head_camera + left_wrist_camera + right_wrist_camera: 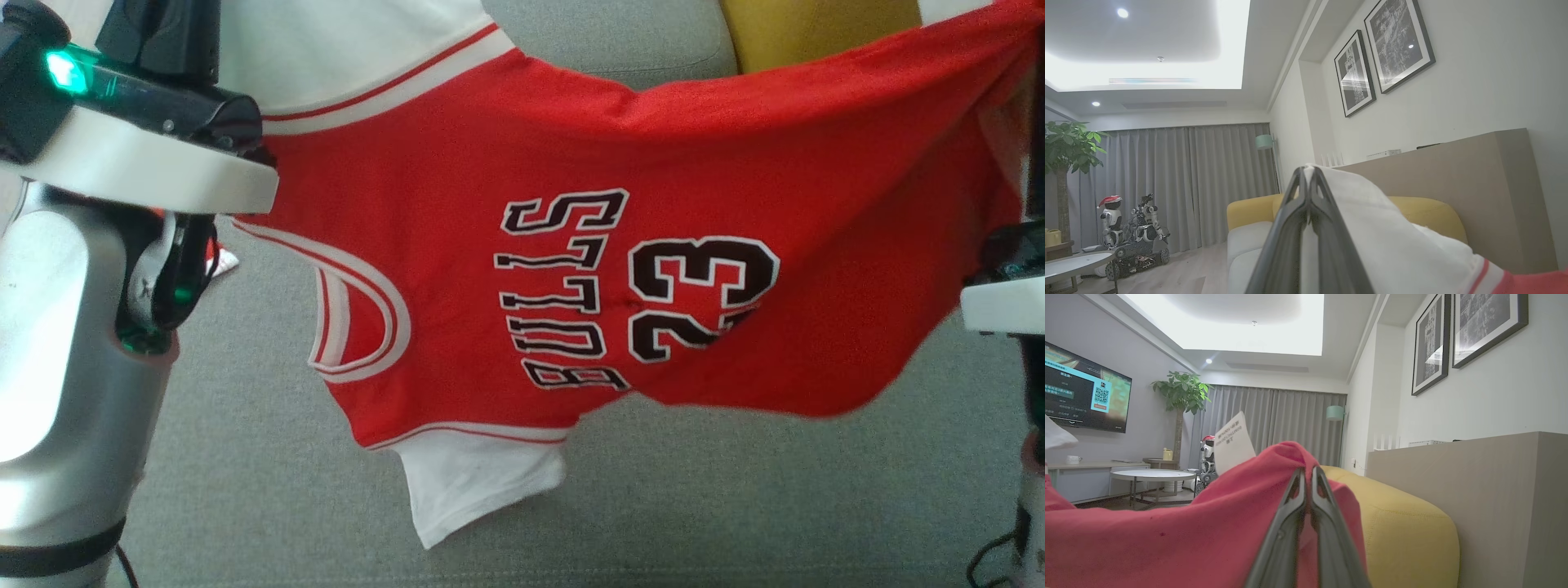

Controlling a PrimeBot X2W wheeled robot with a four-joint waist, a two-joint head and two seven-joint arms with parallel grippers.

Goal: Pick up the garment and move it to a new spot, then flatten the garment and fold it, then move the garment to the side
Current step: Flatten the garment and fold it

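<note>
The garment (490,245) is a red jersey with white sleeves, printed "BULLS 23". It hangs spread sideways in the air above the grey sofa seat (245,457), stretched between my two arms. In the left wrist view my left gripper (1308,171) is shut on the garment's white sleeve (1372,228). My right gripper (1306,471) is shut on a bunched red edge of the garment (1208,531), and a white label (1233,443) stands up from it. A white sleeve (473,482) dangles lowest, just over the seat.
A yellow cushion (816,28) lies behind the garment on the sofa, whose yellow back (1404,535) meets a beige ledge (1474,490). Further off stand a round table (1153,474), a potted plant (1182,396) and another wheeled robot (1133,232).
</note>
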